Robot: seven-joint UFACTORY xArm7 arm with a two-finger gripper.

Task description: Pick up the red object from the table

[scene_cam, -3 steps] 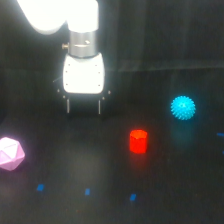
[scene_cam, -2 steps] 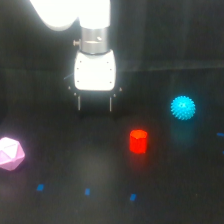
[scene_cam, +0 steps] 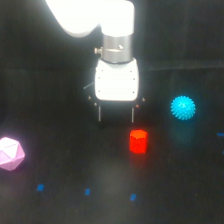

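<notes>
The black desk [scene_cam: 60, 205] carries a red block [scene_cam: 138, 141] near the middle, a cyan spiky ball [scene_cam: 183, 108] toward the exterior view's right, a pink polyhedron [scene_cam: 10, 153] at its left, and small blue marks [scene_cam: 87, 191].

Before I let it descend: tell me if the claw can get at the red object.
Probably yes. The claw hangs open, just up and to the exterior view's left of the red object, which stands alone on the table with nothing between them.
</notes>
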